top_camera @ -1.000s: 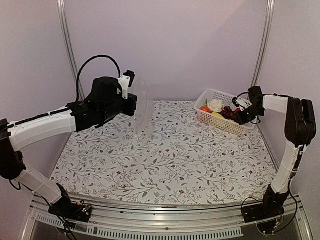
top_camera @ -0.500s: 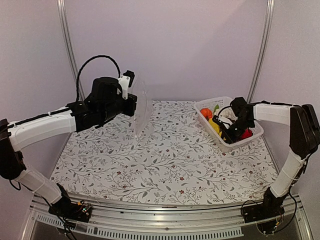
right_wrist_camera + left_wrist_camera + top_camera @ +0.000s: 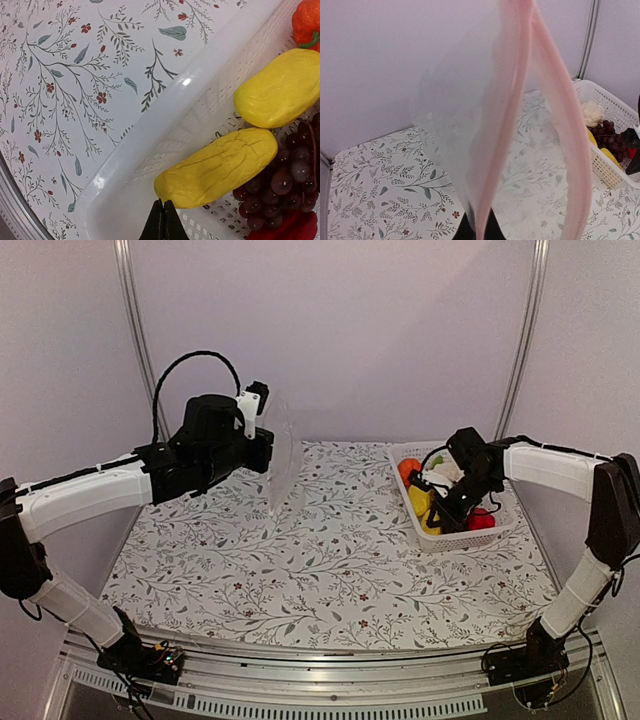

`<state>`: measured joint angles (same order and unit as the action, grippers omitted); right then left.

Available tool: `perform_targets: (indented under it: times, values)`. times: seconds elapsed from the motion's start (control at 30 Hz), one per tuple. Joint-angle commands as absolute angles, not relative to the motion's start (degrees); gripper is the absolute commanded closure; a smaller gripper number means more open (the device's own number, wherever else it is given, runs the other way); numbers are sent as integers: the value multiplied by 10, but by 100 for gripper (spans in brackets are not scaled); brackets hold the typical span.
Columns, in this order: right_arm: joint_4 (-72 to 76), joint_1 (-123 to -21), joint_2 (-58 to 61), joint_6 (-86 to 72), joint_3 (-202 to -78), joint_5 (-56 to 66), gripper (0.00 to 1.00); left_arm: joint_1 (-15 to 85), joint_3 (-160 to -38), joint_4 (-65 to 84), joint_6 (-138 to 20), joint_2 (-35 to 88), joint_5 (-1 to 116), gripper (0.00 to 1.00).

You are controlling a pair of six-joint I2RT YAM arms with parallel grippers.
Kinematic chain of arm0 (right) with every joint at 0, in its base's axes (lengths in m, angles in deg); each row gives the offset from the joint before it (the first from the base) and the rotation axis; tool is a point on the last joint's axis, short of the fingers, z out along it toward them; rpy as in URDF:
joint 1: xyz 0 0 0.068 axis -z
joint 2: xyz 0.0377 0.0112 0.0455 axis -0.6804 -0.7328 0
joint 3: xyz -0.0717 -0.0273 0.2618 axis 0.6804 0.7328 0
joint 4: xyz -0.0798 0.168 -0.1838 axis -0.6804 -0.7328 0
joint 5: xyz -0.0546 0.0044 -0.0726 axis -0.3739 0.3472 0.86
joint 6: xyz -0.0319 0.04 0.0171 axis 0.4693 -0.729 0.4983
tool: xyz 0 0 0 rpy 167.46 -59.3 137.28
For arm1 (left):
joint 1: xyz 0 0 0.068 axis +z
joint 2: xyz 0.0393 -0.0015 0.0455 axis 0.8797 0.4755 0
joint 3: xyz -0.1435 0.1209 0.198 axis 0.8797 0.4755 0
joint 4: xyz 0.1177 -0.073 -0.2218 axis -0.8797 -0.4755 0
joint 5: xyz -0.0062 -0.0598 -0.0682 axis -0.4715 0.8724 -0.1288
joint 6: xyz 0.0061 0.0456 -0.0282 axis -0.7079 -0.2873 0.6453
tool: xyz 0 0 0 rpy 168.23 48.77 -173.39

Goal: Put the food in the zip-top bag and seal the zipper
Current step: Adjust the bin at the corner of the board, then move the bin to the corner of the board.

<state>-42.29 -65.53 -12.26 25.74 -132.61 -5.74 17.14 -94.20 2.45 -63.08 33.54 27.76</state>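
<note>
2 shut claws: left claw (image 3: 479,227) pinches the zipper (image 3: 512,100), right claw (image 3: 161,220) empty above yellow pieces (image 3: 220,162) in basket (image 3: 165,100).

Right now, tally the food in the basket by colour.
yellow oblong pieces: 2
orange piece: 1
purple grapes: 1 bunch
red piece: 1
white cauliflower: 1
green piece: 1
Total: 7

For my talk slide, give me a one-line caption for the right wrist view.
Shut right gripper poised by a yellow oblong piece beside purple grapes in the white basket.
</note>
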Motion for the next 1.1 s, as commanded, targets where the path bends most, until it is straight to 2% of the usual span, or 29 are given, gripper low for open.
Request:
perform_targets:
  times: [0.0, 0.23, 0.6, 0.9, 1.07]
  values:
    - [-436, -611, -128, 270, -1367, -13, 100, 170, -937, 25, -637, 338, 276, 100]
    - [-431, -579, -143, 285, -1346, 17, 100, 170, -937, 25, -637, 338, 275, 100]
    - [-454, -583, -68, 322, -1240, 41, 100, 170, -938, 23, -637, 341, 279, 100]
    - [-524, -651, 15, 350, -1162, -7, 100, 169, -940, 20, -635, 350, 285, 100]
    - [-532, -656, 32, 351, -1154, -45, 99, 165, -940, 18, -635, 355, 286, 100]
